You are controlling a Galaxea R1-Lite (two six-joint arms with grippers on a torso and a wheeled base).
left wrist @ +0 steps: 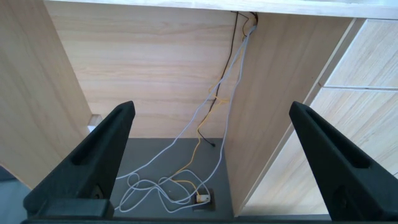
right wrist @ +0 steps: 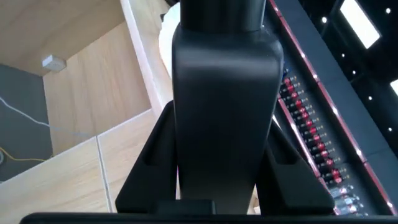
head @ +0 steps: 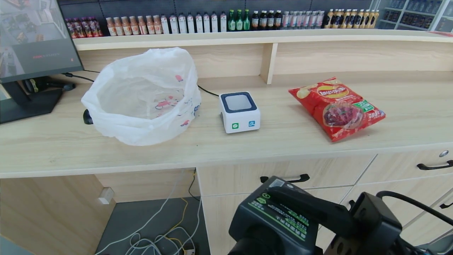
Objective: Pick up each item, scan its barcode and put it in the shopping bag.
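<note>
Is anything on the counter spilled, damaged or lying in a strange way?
Nothing stands out. The chip bag lies flat and looks intact; the scanner stands upright; the shopping bag sits open.

Red chip bag point(head: 337, 108) flat on counter point(head: 283, 141), white cube scanner point(head: 239, 112) centre, open white shopping bag point(head: 143, 95) left

Monitor point(head: 33, 35): far left on the desk point(head: 212, 148).
Bottles point(head: 226, 21): one row along the back.
Cables point(head: 159, 226): tangled on floor point(head: 120, 219) beneath.
</note>
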